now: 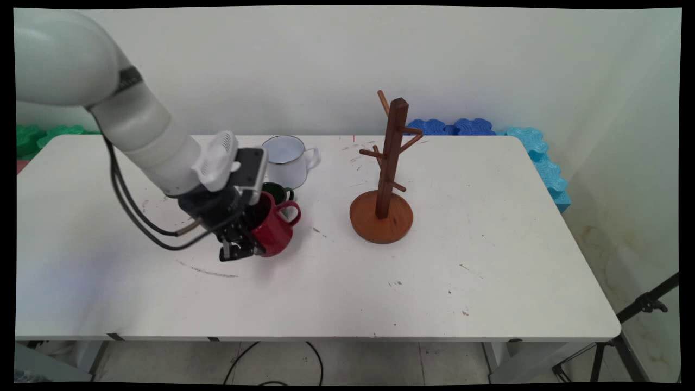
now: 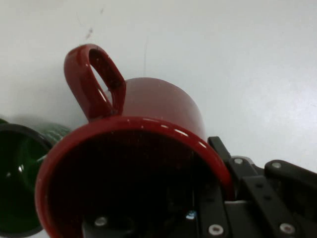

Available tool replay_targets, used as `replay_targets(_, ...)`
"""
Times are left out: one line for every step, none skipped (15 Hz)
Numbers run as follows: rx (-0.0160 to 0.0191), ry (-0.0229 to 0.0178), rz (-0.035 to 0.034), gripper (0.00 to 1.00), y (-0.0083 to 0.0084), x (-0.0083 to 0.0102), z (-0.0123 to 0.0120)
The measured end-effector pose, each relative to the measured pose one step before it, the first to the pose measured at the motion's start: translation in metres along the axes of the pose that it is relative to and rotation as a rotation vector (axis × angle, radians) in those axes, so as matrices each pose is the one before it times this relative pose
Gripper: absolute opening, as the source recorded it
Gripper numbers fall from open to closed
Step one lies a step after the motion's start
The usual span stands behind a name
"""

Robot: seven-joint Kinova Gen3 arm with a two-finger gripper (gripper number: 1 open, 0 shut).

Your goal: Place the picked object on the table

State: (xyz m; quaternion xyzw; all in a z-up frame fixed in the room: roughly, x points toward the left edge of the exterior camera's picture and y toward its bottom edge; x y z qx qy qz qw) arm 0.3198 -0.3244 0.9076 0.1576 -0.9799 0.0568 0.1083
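Observation:
My gripper (image 1: 251,239) is shut on the rim of a red mug (image 1: 277,231), low over the white table (image 1: 336,293) left of centre. One finger is inside the mug (image 2: 158,106) and the other outside its wall, as the hand view shows around the gripper (image 2: 210,173). The mug is tilted with its mouth toward the hand and its handle (image 2: 94,79) pointing away. I cannot tell whether its base touches the table. A dark green mug (image 1: 280,191) stands right behind it, seen close beside the red one as the green mug (image 2: 17,178).
A white enamel mug (image 1: 286,159) stands behind the green one. A brown wooden mug tree (image 1: 386,179) with bare pegs stands right of centre on a round base. Blue and green foam pieces lie along the wall behind the table.

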Motion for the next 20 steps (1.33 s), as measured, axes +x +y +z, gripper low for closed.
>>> replay_targets(-0.00022,-0.01017,-0.00051,0.0,-0.00019,0.00162,0.00504)
replay_targets(0.00022,-0.01292,-0.00165,0.0,-0.00015,0.00222,0.00664)
replay_targets(0.00011,-0.00989,-0.00171,0.0,-0.00003,0.00194,0.00536)
replay_targets(0.00025,-0.00998,-0.00219,0.0,-0.00004,0.00224,0.00594)
replay_targets(0.00106,-0.00713,-0.0024,0.0,-0.0002,0.00236,0.00557)
replay_targets(0.00072,-0.00488,-0.00185,0.0,-0.00013,0.00198,0.00441)
replay_targets(0.00065,-0.00408,-0.00275,0.0,0.00002,0.0023,0.00468)
replay_targets(0.00083,-0.00429,-0.00239,0.0,-0.00011,0.00213,0.00429)
replay_targets(0.00072,-0.00313,-0.0023,0.0,-0.00016,0.00161,0.00339)
replay_targets(0.00126,-0.00242,-0.00237,0.0,-0.00044,0.0018,0.00383)
replay_targets(0.0016,-0.0013,-0.00216,0.0,-0.00053,0.00184,0.00341)
replay_targets(0.00076,-0.00027,-0.00197,1.0,-0.00041,0.00152,0.00275)
replay_targets(-0.00093,0.00211,-0.00202,1.0,-0.00011,0.00116,0.00175)
replay_targets(-0.0014,0.00349,-0.00255,1.0,-0.00007,0.00186,0.0023)
replay_targets(-0.00152,0.00271,-0.00167,1.0,-0.00002,0.00104,0.00128)
replay_targets(-0.00206,0.00388,-0.00167,1.0,-0.00017,0.00159,0.00179)
replay_targets(-0.00241,0.00662,-0.0023,1.0,-0.00017,0.00126,0.00146)
replay_targets(-0.00208,0.00657,-0.00294,1.0,-0.00064,0.00104,0.00062)
replay_targets(-0.00118,0.00623,-0.00299,1.0,-0.0009,0.00046,-0.00014)
replay_targets(-0.00108,0.00894,-0.00518,1.0,-0.00176,0.00028,-0.00159)
